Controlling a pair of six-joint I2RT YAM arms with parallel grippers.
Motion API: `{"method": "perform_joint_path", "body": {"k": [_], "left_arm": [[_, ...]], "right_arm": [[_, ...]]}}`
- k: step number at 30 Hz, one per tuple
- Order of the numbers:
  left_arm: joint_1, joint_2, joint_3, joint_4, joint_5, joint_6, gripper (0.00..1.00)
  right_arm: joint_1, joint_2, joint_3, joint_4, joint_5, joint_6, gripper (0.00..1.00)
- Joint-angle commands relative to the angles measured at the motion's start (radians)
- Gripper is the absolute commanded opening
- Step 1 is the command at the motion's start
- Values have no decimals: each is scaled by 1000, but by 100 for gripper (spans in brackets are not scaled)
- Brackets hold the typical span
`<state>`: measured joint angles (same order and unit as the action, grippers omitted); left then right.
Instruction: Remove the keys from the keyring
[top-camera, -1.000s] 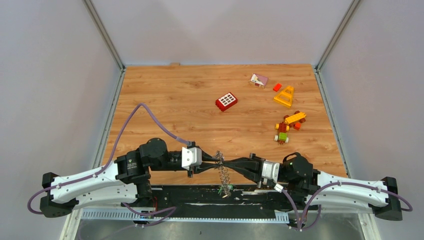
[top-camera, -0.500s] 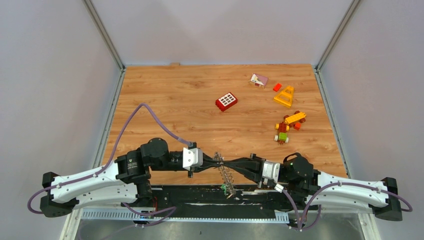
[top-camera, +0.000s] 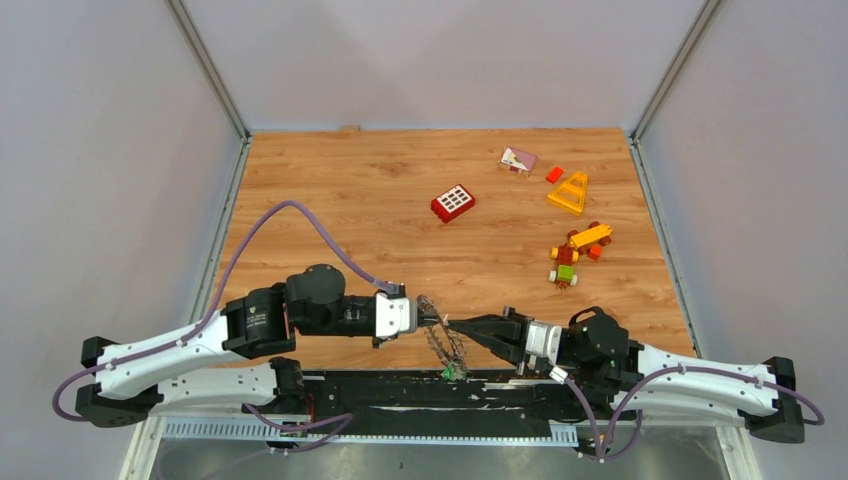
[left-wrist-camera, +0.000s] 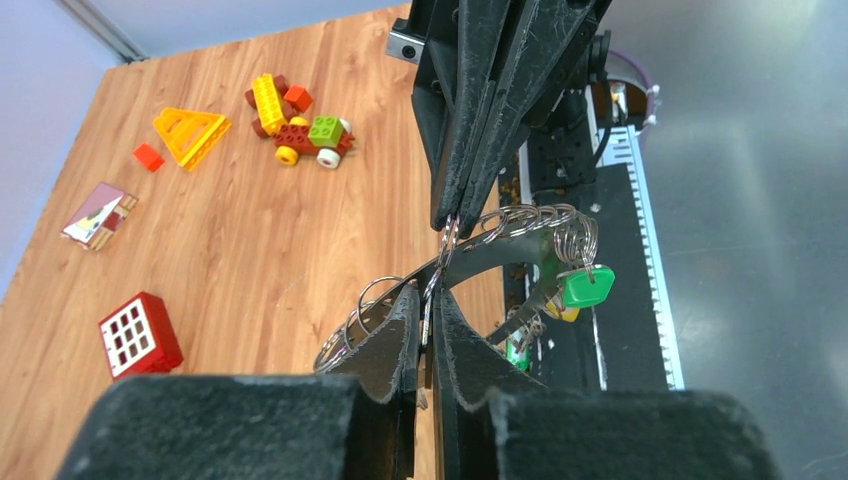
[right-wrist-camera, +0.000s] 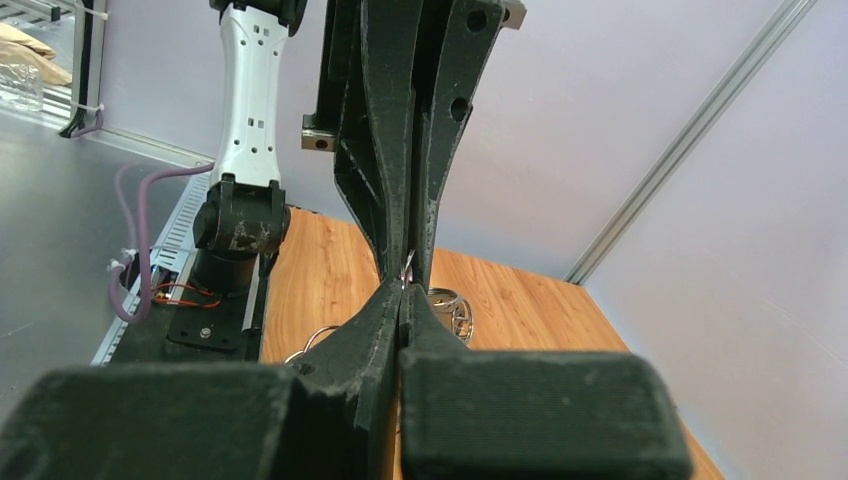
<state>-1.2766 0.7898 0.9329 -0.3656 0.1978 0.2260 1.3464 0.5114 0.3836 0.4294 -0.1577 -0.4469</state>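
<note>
The left claw (left-wrist-camera: 428, 302) is pinched nearly closed on a thin wire loop of the keyring (left-wrist-camera: 508, 216); the right claw (left-wrist-camera: 450, 224) meets it tip to tip, clamped shut on the same bunch; the keyring hangs between them over the near edge of the table (top-camera: 330, 200); its keys (top-camera: 447, 352) dangle below, a green-headed key (left-wrist-camera: 586, 288) among them.

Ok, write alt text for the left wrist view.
Left tool and right tool, tip to tip, both pinch the wire keyring at the wooden table's edge. A green-headed key dangles right; toy bricks lie left.
</note>
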Motion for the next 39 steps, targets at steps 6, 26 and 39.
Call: {"method": "perform_joint_path", "body": {"k": [6, 26, 39], "left_arm": [[7, 34, 175, -296, -136, 153, 0], [7, 162, 328, -497, -195, 259, 0], [8, 168, 307, -461, -236, 229, 0]], "right_arm": [[-1, -25, 14, 35, 27, 20, 0], [-1, 139, 69, 16, 113, 83, 26], [0, 225, 82, 73, 157, 206, 26]]}}
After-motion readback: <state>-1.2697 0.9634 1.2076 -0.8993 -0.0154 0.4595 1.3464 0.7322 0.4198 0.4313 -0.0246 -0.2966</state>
